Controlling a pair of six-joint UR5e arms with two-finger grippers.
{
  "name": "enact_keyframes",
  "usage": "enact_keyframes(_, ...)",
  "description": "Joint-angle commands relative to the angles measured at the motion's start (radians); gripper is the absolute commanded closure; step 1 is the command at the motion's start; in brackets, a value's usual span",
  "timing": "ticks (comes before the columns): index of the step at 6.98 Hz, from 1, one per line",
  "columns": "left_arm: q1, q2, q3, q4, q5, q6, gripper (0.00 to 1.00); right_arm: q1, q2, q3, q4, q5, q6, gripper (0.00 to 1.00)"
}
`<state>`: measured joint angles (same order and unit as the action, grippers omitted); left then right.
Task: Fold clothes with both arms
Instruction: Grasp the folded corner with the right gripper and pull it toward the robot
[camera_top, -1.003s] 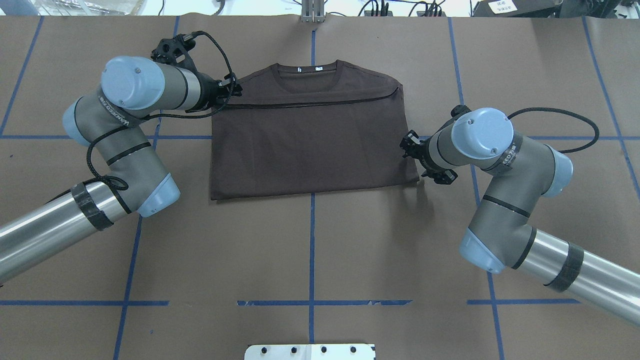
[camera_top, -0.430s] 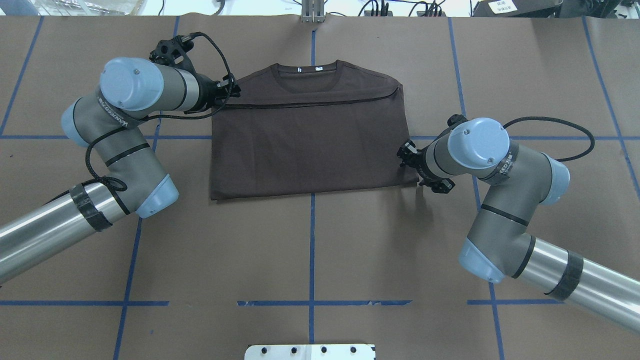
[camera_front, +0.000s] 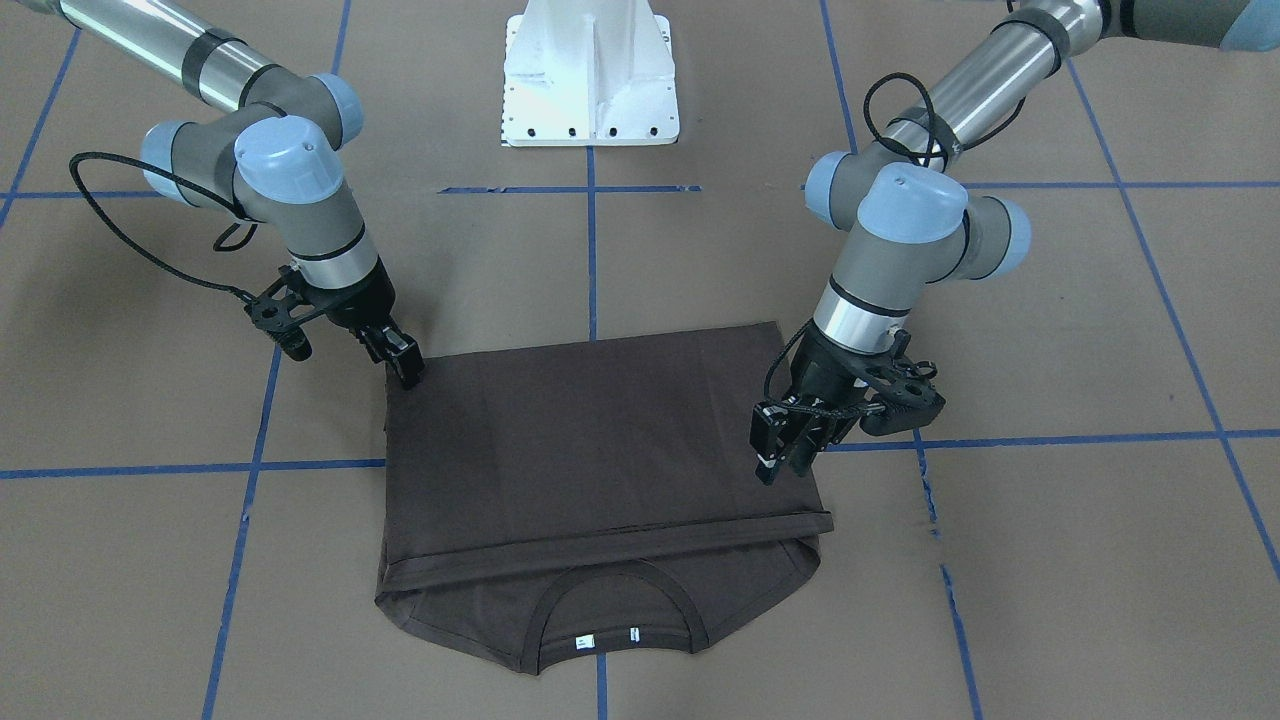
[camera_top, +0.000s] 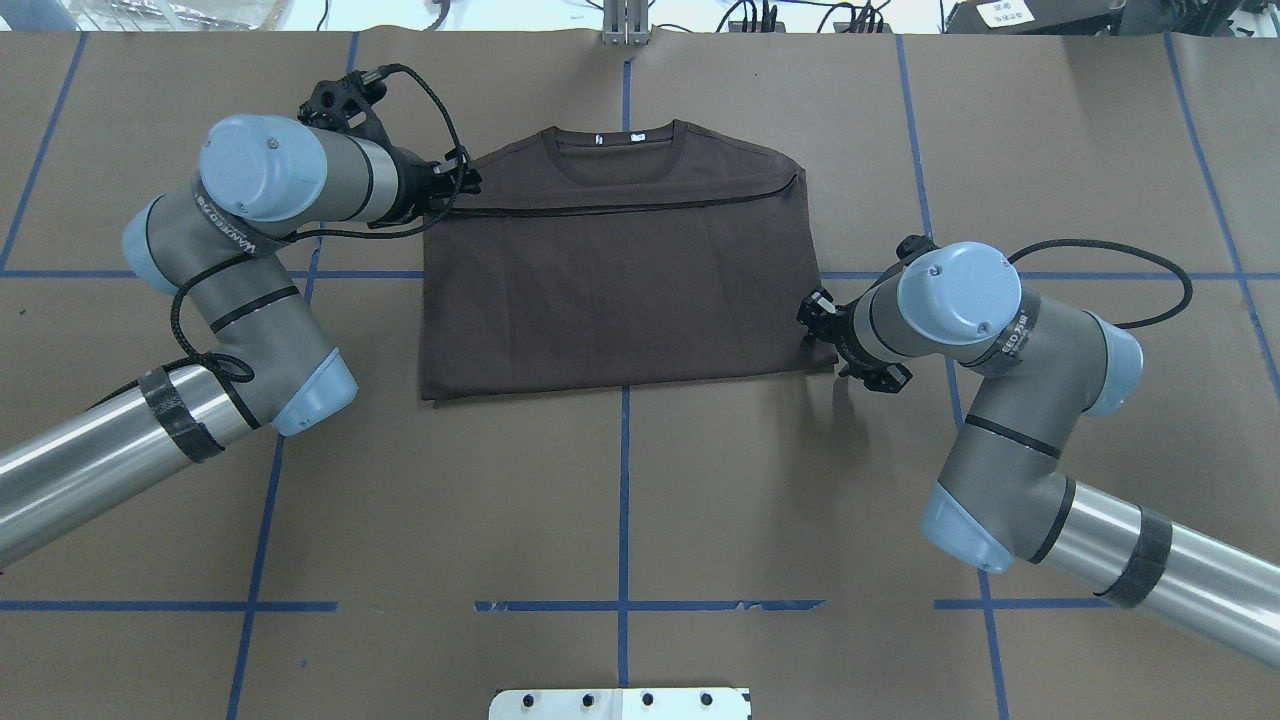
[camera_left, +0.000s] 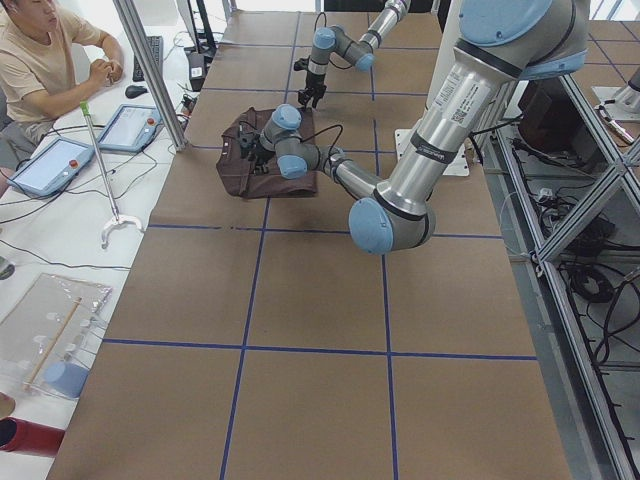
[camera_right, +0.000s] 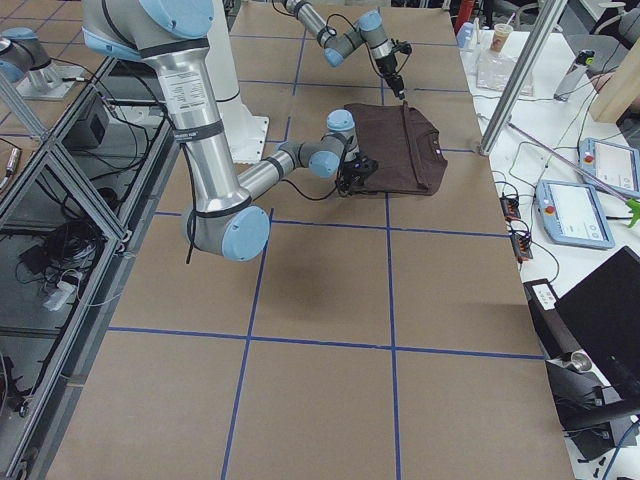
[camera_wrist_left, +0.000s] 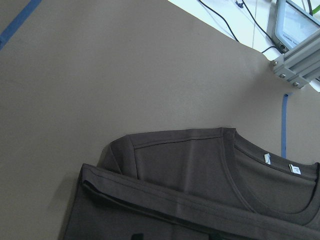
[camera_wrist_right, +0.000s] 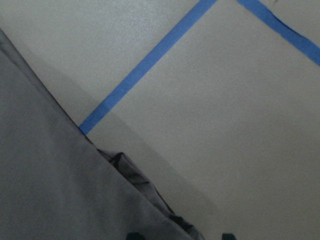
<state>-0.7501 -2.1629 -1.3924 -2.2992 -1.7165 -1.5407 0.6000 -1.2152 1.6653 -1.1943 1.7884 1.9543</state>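
The dark brown T-shirt (camera_top: 620, 290) lies flat on the table, its bottom part folded up over the chest. The collar with white tags (camera_front: 600, 640) is on the far side from me. My left gripper (camera_front: 785, 458) is open and hovers over the shirt's left edge near the fold line; in the overhead view it (camera_top: 452, 190) is at the shirt's far left corner. My right gripper (camera_front: 405, 368) is open and low at the shirt's near right corner (camera_top: 828, 362). In the right wrist view its fingertips (camera_wrist_right: 227, 235) straddle the shirt's corner edge (camera_wrist_right: 150, 190).
The table is covered in brown paper with blue tape lines (camera_top: 624, 500). The white pedestal base (camera_front: 590, 80) stands at the near middle edge. A metal post (camera_top: 625, 25) and cables are at the far edge. A person (camera_left: 40, 60) sits with tablets beyond the far edge.
My right arm has moved along the shirt's right edge toward its near corner and come lower. My left arm has barely moved.
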Motion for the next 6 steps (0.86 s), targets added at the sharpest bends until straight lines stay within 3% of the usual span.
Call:
enact_keyframes(1, 0.000, 0.000, 0.000, 0.000, 0.000, -0.010, 0.46, -0.006, -0.009, -0.001, 0.001, 0.000, 0.023, 0.76)
enact_keyframes(2, 0.000, 0.000, 0.000, 0.000, 0.000, -0.012, 0.46, -0.008, -0.007, 0.001, 0.001, 0.002, 0.029, 1.00)
enact_keyframes(5, -0.002, 0.002, 0.000, 0.000, 0.000, -0.010, 0.46, -0.006, -0.017, 0.043, -0.001, 0.009, 0.029, 1.00)
enact_keyframes(6, -0.002, 0.002, -0.013, 0.000, -0.002, -0.012, 0.46, -0.028, -0.094, 0.141, -0.002, 0.017, 0.031, 1.00)
